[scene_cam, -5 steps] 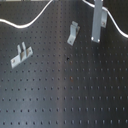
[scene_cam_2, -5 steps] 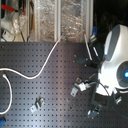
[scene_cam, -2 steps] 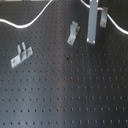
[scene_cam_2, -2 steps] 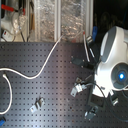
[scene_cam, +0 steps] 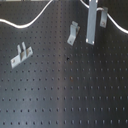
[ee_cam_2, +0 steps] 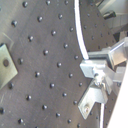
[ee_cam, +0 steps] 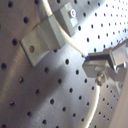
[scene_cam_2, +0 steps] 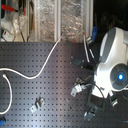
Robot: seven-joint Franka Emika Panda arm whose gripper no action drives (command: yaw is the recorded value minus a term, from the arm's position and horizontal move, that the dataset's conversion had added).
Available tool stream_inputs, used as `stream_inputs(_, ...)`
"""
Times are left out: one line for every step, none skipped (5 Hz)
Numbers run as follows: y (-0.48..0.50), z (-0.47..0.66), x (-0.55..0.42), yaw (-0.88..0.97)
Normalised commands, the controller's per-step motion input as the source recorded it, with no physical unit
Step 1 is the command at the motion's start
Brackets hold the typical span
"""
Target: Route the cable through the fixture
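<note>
White cable (scene_cam: 30, 21) draped loosely across the far part of the black perforated desk (scene_cam: 65, 95) in the first exterior view, rising from that view's left edge, arching up past the top edge, then coming back down toward the first exterior view's right beside a far bracket (scene_cam: 104, 18). Same cable (scene_cam_2: 42, 67) seen in the second exterior view running from the clutter at the back, sweeping down over the desk (scene_cam_2: 45, 95) to the second exterior view's left and looping near the edge. Close up in the first wrist view, cable (ee_cam: 70, 42) passing through the slot of a grey metal fixture (ee_cam: 42, 35) bolted to the board, then on to the end effector (ee_cam: 102, 60). In the second wrist view, cable (ee_cam_2: 80, 35) curving down to the end effector (ee_cam_2: 100, 65), fingers pinched shut on it, a bracket (ee_cam_2: 92, 97) just beside. Further out in the first exterior view: grey vertical bar (scene_cam: 93, 22) hanging down, tilted clip (scene_cam: 73, 33) near it, another clip (scene_cam: 20, 55) well apart toward the first exterior view's left. White robot arm (scene_cam_2: 112, 60) over the second exterior view's right, small clip (scene_cam_2: 37, 104) near the front
</note>
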Motion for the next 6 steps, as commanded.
stream_inputs(-0.013, 0.03, -0.003, 0.0)
stream_inputs(-0.048, 0.72, 0.025, 0.0)
stream_inputs(-0.108, 0.59, -0.025, 0.0)
stream_inputs(0.0, 0.02, 0.0, 0.0)
stream_inputs(-0.159, 0.67, -0.081, 0.0)
stream_inputs(-0.197, 0.12, -0.515, 0.03)
